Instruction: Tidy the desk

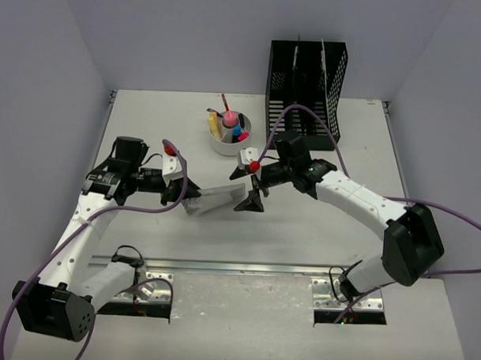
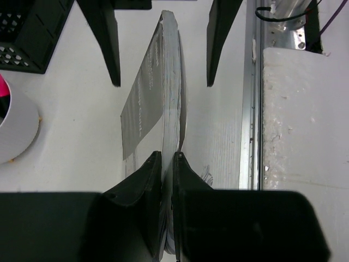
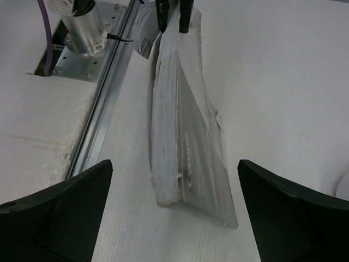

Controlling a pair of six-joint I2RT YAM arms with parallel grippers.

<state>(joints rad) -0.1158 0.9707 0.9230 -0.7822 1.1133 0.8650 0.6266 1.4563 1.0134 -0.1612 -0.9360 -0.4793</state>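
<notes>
A thin grey booklet (image 1: 216, 200) in a clear sleeve stands on its long edge over the white desk (image 1: 148, 121). My left gripper (image 2: 167, 155) is shut on its near end, the pages (image 2: 163, 82) pinched between both fingers. My right gripper (image 3: 174, 164) is open wide at the booklet's other end (image 3: 180, 136). Its fingers flank that end without touching it. In the top view the right gripper (image 1: 245, 188) faces the left gripper (image 1: 184, 197) across the booklet's length.
A black mesh file rack (image 1: 307, 80) stands at the back. A round white cup (image 1: 229, 134) with pens and markers sits to the left of it. A silver rail (image 1: 237, 267) runs along the desk's near edge, also seen in the left wrist view (image 2: 251, 109).
</notes>
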